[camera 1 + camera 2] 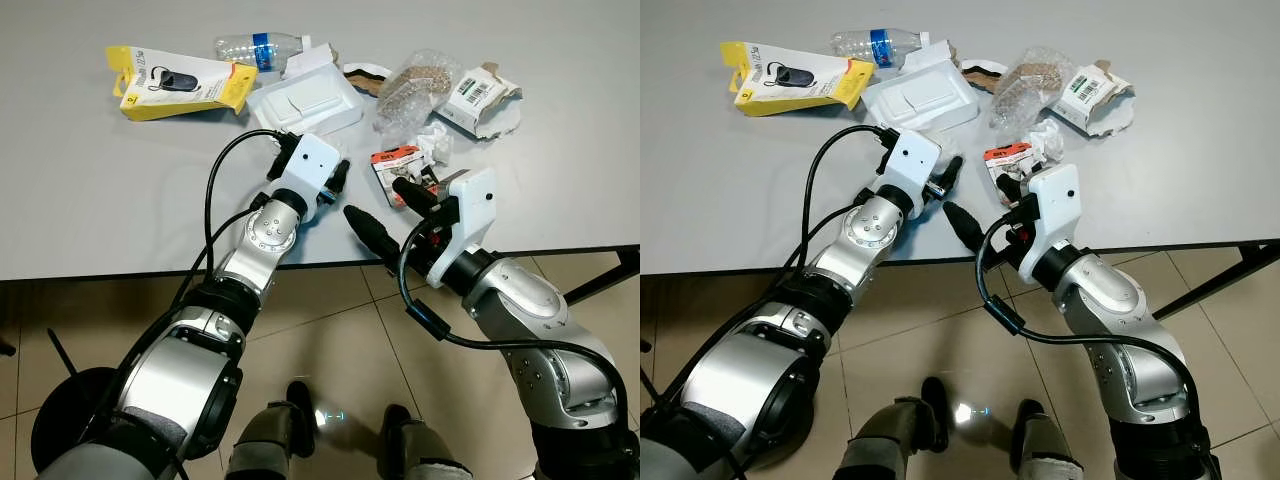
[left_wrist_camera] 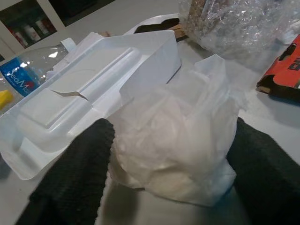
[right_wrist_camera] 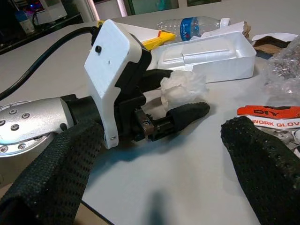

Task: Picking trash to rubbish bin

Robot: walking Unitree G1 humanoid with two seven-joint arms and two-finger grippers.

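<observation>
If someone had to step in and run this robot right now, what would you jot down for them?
Left gripper: open around crumpled white tissue, at the table's near edge beside the white foam tray.
Right gripper: open, empty, beside the orange packet.
On the table: yellow package, plastic bottle, bubble wrap, torn box.
Done: left gripper placed around tissue.
Left: bin the tissue, then everything else.
</observation>
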